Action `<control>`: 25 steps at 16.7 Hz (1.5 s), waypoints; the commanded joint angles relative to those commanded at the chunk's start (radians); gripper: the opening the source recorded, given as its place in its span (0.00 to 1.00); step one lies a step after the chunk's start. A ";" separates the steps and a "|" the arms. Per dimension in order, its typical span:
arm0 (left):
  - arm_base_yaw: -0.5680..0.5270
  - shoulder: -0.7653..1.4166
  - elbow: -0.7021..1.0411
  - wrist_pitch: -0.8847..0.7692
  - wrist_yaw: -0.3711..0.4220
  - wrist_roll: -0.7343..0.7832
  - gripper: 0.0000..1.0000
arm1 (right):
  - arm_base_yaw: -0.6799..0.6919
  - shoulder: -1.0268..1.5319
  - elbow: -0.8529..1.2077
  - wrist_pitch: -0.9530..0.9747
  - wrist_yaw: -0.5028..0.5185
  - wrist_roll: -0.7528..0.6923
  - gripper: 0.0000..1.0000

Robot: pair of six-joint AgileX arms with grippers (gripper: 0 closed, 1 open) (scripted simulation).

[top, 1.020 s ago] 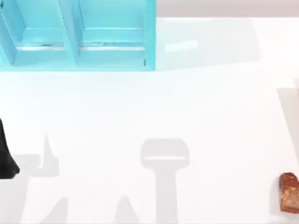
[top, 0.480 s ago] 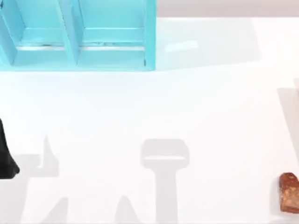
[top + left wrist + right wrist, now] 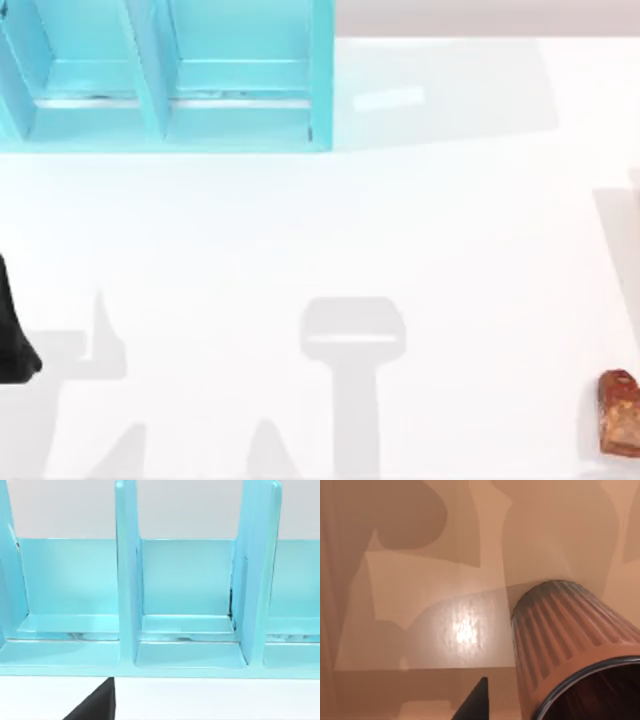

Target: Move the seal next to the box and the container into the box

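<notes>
One seal (image 3: 620,412) is sitting on the tabletop (image 3: 400,230). One blue box (image 3: 165,75) is standing there, showing three open slots. One ribbed container (image 3: 570,640) is showing in the right wrist view.

- Left arm (image 3: 12,335): matte black, smooth, curved dark mass at the left edge of the top view; widens downward to a flat, angular end.
- Left wrist view, lower left: black wedge-shaped finger (image 3: 95,705), flat-sided, no markings.
- Right wrist view, bottom centre: narrow black pointed fingertip (image 3: 475,702), plain surface.
</notes>
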 joint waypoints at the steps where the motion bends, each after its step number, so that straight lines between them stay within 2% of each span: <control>1: 0.000 0.000 0.000 0.000 0.000 0.000 1.00 | 0.000 0.000 0.000 0.000 0.000 0.000 0.98; 12: 0.000 0.000 0.000 0.000 0.000 0.000 1.00 | 0.001 -0.001 0.014 -0.014 0.001 -0.003 1.00; 25: 0.000 0.000 0.000 0.000 0.000 0.000 1.00 | -0.008 -0.052 0.325 -0.384 -0.002 -0.005 1.00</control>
